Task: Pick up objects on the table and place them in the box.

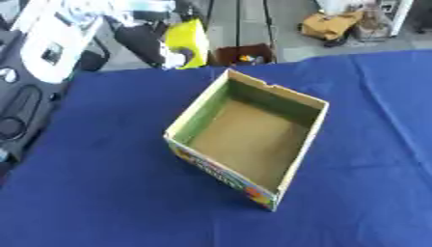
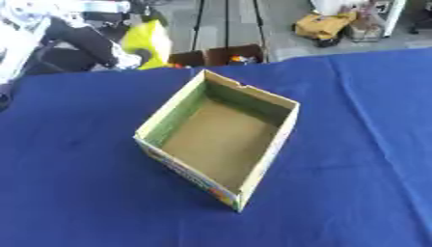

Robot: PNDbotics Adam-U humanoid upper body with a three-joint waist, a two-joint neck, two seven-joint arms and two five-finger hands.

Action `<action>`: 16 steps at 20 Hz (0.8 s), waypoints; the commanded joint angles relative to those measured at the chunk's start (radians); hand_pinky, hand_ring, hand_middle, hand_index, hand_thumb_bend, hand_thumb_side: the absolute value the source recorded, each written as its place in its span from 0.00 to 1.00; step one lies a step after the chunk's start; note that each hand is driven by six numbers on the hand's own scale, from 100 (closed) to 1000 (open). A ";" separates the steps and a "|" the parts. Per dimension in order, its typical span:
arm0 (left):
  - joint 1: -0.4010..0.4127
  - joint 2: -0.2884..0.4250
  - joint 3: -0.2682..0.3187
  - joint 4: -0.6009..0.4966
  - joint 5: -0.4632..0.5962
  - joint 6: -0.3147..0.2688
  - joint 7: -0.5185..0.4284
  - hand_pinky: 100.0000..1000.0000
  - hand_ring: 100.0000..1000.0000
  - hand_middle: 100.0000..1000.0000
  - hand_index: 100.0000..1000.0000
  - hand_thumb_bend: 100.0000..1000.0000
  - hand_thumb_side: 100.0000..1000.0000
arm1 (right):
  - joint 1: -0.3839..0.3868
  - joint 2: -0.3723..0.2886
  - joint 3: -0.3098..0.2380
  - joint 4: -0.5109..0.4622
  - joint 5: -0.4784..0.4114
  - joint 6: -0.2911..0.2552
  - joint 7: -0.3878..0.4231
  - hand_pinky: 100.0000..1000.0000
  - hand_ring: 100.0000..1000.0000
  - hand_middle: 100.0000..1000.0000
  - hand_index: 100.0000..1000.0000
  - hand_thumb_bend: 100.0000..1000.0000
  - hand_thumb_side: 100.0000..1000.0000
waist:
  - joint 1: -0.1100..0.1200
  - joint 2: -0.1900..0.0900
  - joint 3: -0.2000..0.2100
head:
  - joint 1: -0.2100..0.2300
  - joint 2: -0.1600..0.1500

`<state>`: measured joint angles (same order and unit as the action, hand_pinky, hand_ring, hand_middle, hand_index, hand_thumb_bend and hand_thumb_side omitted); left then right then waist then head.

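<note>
An open cardboard box [image 1: 302, 99] with a green inner wall and a printed front stands askew in the middle of the blue table [image 1: 101, 193]; nothing lies inside it. My left arm comes in from the upper left. Its left hand [image 1: 173, 58] is above the table's far edge, curled on a bright yellow object [image 1: 189, 38] held up past the box's far left corner. The picture is blurred there, so the fingers show poorly. My right hand is in no view.
Beyond the far edge, on the floor, are a small brown carton [image 1: 245, 52] with coloured things in it and a tan bag [image 1: 330, 24]. My black and white left arm lines the table's left side.
</note>
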<state>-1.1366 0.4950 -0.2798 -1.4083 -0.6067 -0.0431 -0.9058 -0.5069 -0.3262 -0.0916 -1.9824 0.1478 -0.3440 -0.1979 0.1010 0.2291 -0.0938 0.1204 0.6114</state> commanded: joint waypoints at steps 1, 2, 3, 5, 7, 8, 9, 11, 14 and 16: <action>-0.036 -0.037 0.002 0.013 -0.026 0.002 -0.001 0.10 0.24 0.44 0.61 0.00 0.37 | -0.023 -0.003 0.002 -0.018 -0.008 -0.004 0.004 0.75 0.74 0.62 0.77 0.00 0.46 | 0.013 -0.033 -0.012 | 0.017 -0.004; -0.038 -0.053 0.002 0.023 -0.038 0.002 -0.001 0.10 0.24 0.44 0.61 0.00 0.37 | -0.025 -0.001 0.003 -0.018 -0.009 -0.005 0.005 0.75 0.74 0.62 0.77 0.00 0.46 | 0.015 -0.032 -0.019 | 0.022 -0.005; -0.040 -0.073 0.002 0.035 -0.048 0.001 -0.001 0.10 0.24 0.44 0.61 0.00 0.37 | -0.028 0.002 0.003 -0.018 -0.011 -0.005 0.005 0.75 0.74 0.62 0.77 0.00 0.45 | 0.016 -0.029 -0.029 | 0.028 -0.007; -0.040 -0.107 0.002 0.063 -0.073 -0.001 0.003 0.10 0.24 0.44 0.61 0.00 0.37 | -0.034 0.007 0.004 -0.018 -0.013 -0.007 0.006 0.75 0.74 0.62 0.77 0.00 0.45 | 0.018 -0.025 -0.045 | 0.038 -0.011; -0.037 -0.130 0.000 0.092 -0.095 -0.007 0.008 0.10 0.24 0.44 0.61 0.00 0.37 | -0.041 0.009 0.004 -0.018 -0.013 -0.008 0.006 0.75 0.74 0.62 0.77 0.00 0.45 | 0.022 -0.019 -0.059 | 0.041 -0.014; -0.034 -0.140 -0.001 0.108 -0.106 -0.009 0.013 0.10 0.24 0.44 0.61 0.00 0.37 | -0.044 0.010 0.005 -0.018 -0.015 -0.009 0.006 0.75 0.74 0.62 0.77 0.00 0.45 | 0.024 -0.016 -0.065 | 0.043 -0.015; -0.030 -0.151 -0.001 0.127 -0.121 -0.010 0.020 0.10 0.24 0.44 0.61 0.00 0.37 | -0.047 0.013 0.005 -0.018 -0.016 -0.010 0.006 0.75 0.74 0.62 0.77 0.00 0.45 | 0.026 -0.013 -0.071 | 0.045 -0.019; -0.026 -0.174 -0.003 0.160 -0.164 -0.011 0.041 0.11 0.25 0.45 0.60 0.00 0.37 | -0.050 0.017 0.005 -0.018 -0.019 -0.010 0.007 0.75 0.74 0.62 0.77 0.00 0.45 | 0.027 -0.007 -0.078 | 0.046 -0.026; -0.019 -0.221 -0.012 0.194 -0.299 -0.015 0.107 0.12 0.26 0.46 0.60 0.00 0.35 | -0.052 0.023 0.005 -0.018 -0.022 -0.009 0.008 0.75 0.74 0.61 0.76 0.00 0.45 | 0.025 -0.002 -0.082 | 0.049 -0.032; -0.006 -0.258 -0.013 0.226 -0.397 -0.016 0.157 0.12 0.26 0.46 0.60 0.00 0.34 | -0.054 0.027 0.004 -0.018 -0.024 -0.010 0.008 0.75 0.74 0.61 0.76 0.00 0.45 | 0.024 0.000 -0.083 | 0.051 -0.035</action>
<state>-1.1265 0.2448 -0.2947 -1.1878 -0.9496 -0.0581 -0.7785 -0.5455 -0.2942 -0.0855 -1.9824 0.1309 -0.3508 -0.1925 0.1202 0.2305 -0.1778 0.1668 0.5873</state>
